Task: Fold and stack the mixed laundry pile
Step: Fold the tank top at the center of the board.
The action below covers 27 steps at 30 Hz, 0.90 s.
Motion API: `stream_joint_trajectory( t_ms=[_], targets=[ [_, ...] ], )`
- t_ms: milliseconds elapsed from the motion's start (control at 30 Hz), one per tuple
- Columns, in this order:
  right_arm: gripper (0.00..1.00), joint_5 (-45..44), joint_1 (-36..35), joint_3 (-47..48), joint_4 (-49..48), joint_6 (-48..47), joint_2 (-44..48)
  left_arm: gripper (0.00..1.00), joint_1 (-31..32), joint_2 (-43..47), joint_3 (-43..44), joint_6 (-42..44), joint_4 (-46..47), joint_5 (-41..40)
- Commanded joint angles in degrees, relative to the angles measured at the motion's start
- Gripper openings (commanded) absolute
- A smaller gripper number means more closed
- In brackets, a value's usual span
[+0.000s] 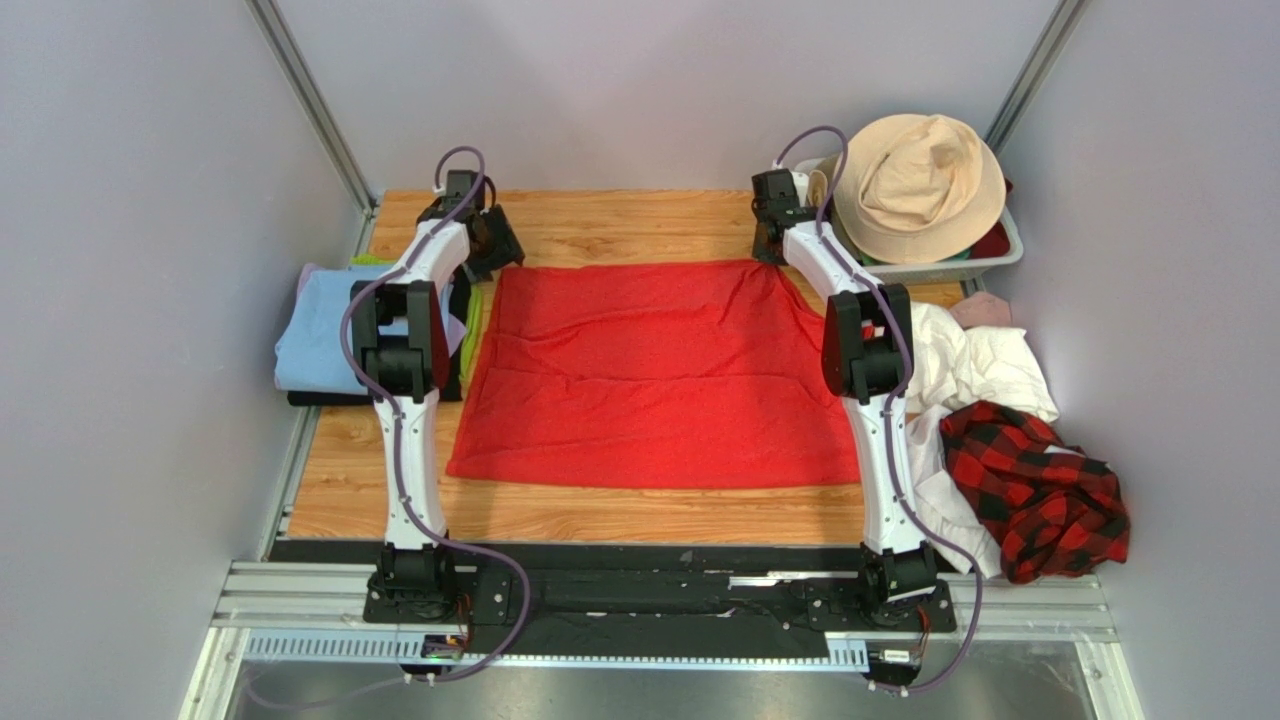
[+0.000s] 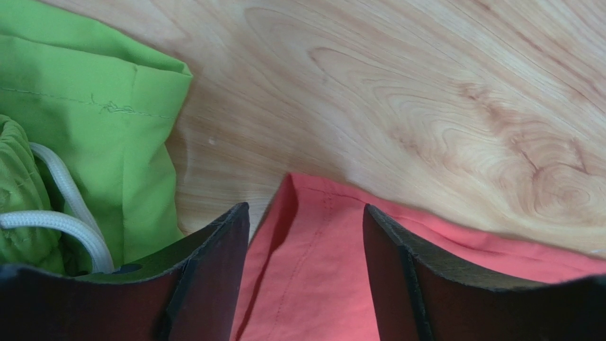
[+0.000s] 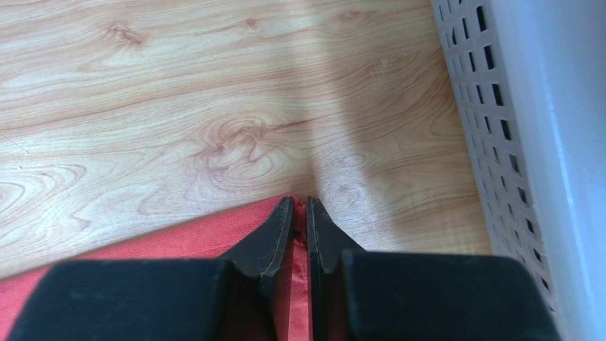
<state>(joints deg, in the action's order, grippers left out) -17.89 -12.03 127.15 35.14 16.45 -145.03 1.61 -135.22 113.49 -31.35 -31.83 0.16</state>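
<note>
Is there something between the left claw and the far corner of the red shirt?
Nothing visible stands between them. The left claw is open, and the corner of the red shirt lies right in its gap. The green cloth lies beside the claw, not in the gap.

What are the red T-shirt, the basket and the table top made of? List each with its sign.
The red T-shirt: thin matte fabric, probably; it lies in soft creases.
The basket: likely smooth white moulded plastic, with regular slots.
The table top: pale wood or wood-look laminate; grain shows.
</note>
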Motion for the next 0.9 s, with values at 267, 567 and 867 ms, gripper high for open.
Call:
stream_joint_trajectory(
  t_ms=[267,567,867],
  targets=[
    [0.08,0.4,0.3,-1.0,-2.3,0.1,0.7,0.45,-1.1,-2.2,5.5,-2.0,-2.4,0.8],
    [0.05,1.5,0.3,-3.1,-4.5,0.3,2.2,0.37,-1.1,-2.5,5.6,-1.9,-1.7,1.9],
    [0.04,2.7,0.0,-6.5,-7.3,0.9,4.8,0.12,-1.3,-6.0,11.0,-2.3,-4.6,2.8]
  ],
)
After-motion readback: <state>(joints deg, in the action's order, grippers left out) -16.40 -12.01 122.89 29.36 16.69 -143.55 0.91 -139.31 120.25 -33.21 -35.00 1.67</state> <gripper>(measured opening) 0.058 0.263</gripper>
